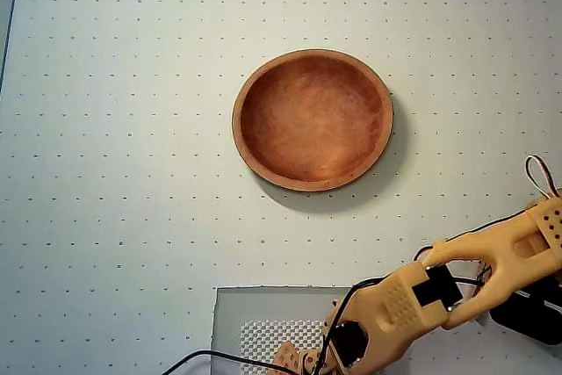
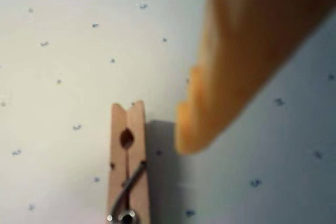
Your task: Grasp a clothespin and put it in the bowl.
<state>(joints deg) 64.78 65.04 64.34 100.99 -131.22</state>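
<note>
The yellow arm [image 1: 457, 283] reaches in from the overhead view's lower right, its gripper [image 1: 299, 364] at the bottom edge — jaws part open. The bowl [image 1: 248, 148] sits empty, well apart. In the wrist view, the clothespin [image 2: 128, 163] lies on the dotted table [image 2: 63, 51] just beside one blurred finger [image 2: 236, 61].

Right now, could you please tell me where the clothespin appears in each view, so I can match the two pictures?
Overhead view: no clothespin to be seen; the arm covers the bottom edge, well below the bowl.
Wrist view: the clothespin lies at bottom centre, running off the lower edge, just left of the blurred gripper finger.
Shared landmark: the dotted white mat appears in both views.
</note>
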